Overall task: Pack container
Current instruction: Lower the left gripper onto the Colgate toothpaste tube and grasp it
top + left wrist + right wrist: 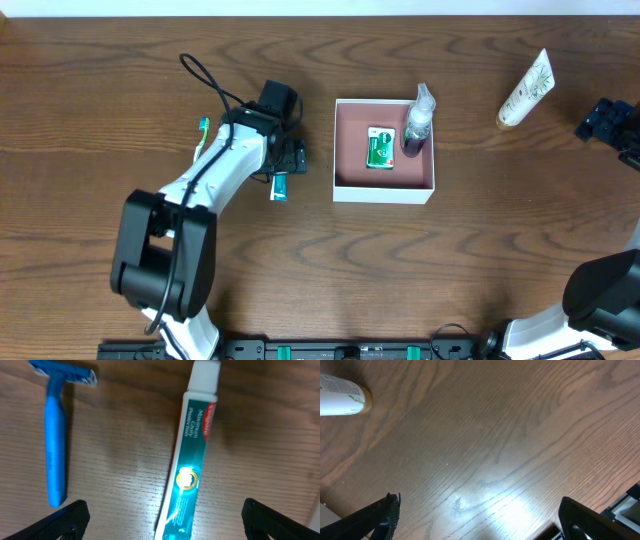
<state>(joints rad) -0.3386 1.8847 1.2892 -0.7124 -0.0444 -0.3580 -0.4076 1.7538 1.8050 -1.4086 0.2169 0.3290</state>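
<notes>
Top-down view of a dark brown wooden table [120, 60]. At centre sits a square, shallow white cardboard box with a dusty-pink inside [352, 168]. It holds 2 things: a flat green packet [379, 146] and, against the right wall, a dark purple bottle with a clear pump top [416, 130]. My left gripper [287, 158] is just left of the box, over a small teal tube [279, 187]. My right gripper [603, 121] is at the far right edge, near a cream squeeze tube [526, 88].

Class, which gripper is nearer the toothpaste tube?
Left. The left gripper is directly above the toothpaste tube, fingers open either side; the right gripper is far off, beyond the container.
</notes>
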